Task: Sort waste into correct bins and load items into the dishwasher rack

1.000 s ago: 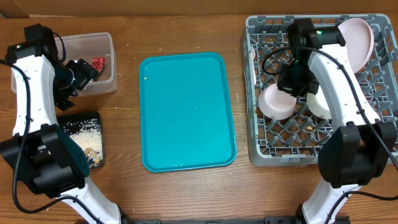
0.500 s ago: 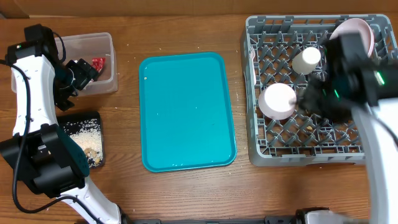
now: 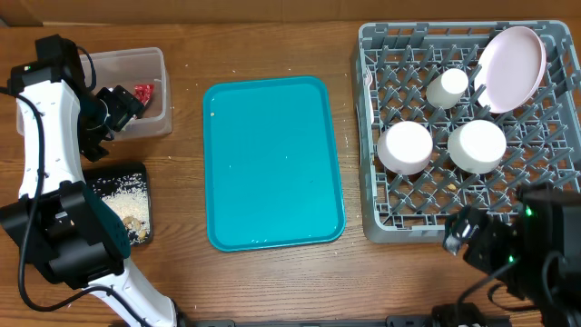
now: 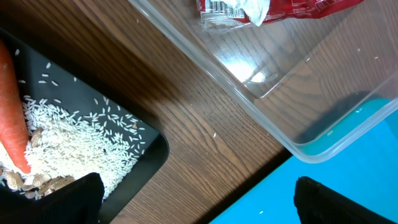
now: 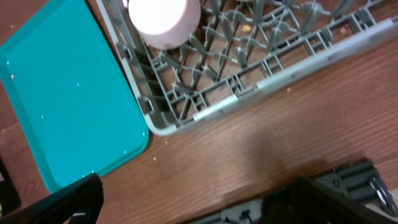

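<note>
The wooden table fills the overhead view, a dark brown grain with a few pale crumbs scattered near the teal tray lying flat at the centre. Along the far edge runs a strip of tan cardboard. That is all of the room on show.

On the left, the clear tub holds the red wrapper. In the left wrist view a barcode on the wrapper is plain to see, but the print around it is too small to read. Just nearer sits the black tray with the rice heaped in it and the carrot lying on the pile.

The left gripper hovers over the strip of table between tub and black tray, its jaws spread wide and holding nothing.

On the right, the grey rack carries the plate leaning at its far corner. The cup stands beside the plate, and two bowls sit upside down side by side.

The right gripper hangs over bare wood off the rack's near edge. Its fingers are far apart and it holds nothing.
</note>
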You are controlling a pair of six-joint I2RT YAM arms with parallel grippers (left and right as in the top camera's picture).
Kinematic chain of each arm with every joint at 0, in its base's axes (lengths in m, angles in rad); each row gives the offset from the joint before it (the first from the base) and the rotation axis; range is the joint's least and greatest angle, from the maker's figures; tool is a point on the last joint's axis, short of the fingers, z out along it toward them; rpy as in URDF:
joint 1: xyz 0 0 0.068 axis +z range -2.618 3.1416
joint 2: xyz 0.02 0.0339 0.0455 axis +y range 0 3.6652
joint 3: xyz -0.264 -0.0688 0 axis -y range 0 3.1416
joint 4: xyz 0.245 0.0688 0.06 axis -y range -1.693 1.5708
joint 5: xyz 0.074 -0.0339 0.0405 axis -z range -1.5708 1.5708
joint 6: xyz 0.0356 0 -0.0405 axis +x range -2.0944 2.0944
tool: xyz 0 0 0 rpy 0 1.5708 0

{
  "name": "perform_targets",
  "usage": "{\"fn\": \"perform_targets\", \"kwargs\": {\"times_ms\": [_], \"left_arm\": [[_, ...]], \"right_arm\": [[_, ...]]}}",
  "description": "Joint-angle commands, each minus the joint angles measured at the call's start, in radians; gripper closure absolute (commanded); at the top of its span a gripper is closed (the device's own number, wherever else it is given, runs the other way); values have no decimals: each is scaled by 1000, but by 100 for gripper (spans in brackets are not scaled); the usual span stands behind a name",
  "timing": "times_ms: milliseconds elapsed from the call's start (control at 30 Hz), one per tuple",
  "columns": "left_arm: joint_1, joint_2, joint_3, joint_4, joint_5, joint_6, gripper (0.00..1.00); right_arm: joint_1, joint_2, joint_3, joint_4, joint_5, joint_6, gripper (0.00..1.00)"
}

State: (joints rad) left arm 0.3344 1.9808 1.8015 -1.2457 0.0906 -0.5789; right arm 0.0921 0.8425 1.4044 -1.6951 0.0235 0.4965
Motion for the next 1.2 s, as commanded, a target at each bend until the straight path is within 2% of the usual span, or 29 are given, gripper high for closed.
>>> {"fn": "perform_targets", "kwargs": {"times_ms": [0, 333, 500, 600, 767, 933, 1167], "left_arm": [[-4, -6, 2, -3, 4, -20, 0], [-4, -6, 2, -2, 4, -20, 0], [-4, -6, 2, -3, 4, -20, 0], [-4, -6, 2, -2, 4, -20, 0], [-4, -6, 2, -2, 4, -20, 0], [-4, -6, 2, -3, 4, -20, 0], [-4, -6, 2, -2, 4, -20, 0]], "right_arm": [[-3, -18, -7, 3, -5, -58, 0], [-3, -54, -11, 93, 35, -87, 0], [-4, -108, -29, 296, -37, -244, 0], [-18, -195, -107, 415, -90, -320, 0], [-43, -385, -356, 592, -119, -322, 0], [-43, -560, -652, 947, -128, -322, 0], [-49, -698, -1038, 1431, -209, -322, 0]]}}
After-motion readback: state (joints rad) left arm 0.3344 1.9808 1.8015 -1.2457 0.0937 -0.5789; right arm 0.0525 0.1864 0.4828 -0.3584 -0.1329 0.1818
